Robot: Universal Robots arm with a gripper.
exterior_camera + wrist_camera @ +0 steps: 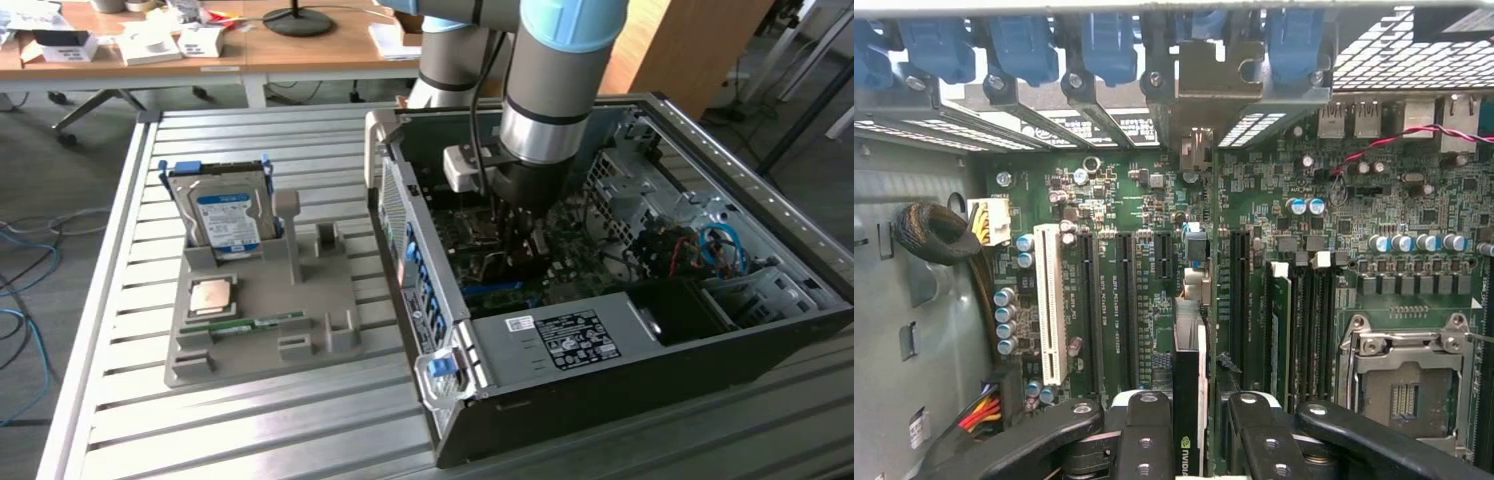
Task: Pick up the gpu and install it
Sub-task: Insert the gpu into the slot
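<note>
The gpu (pixel 1190 395) appears edge-on in the wrist view as a thin dark card standing upright between my fingers (pixel 1149 440). It points toward the case's rear slots, where its silver bracket (pixel 1206 72) sits among the blue latches. My gripper (pixel 1199 440) is shut on the card, one finger on each side. The card stands over the motherboard (pixel 1124 190), between the long black slots. In the exterior view my gripper (pixel 518 218) reaches down inside the open computer case (pixel 587 340), and the arm hides the card there.
On the exterior view's left, a grey holder (pixel 287 300) carries a hard drive (pixel 227 215), a square chip (pixel 214 297) and a green memory stick (pixel 247 323). Inside the case are a CPU socket (pixel 1404 385), installed memory (pixel 1279 320) and a cable bundle (pixel 939 235).
</note>
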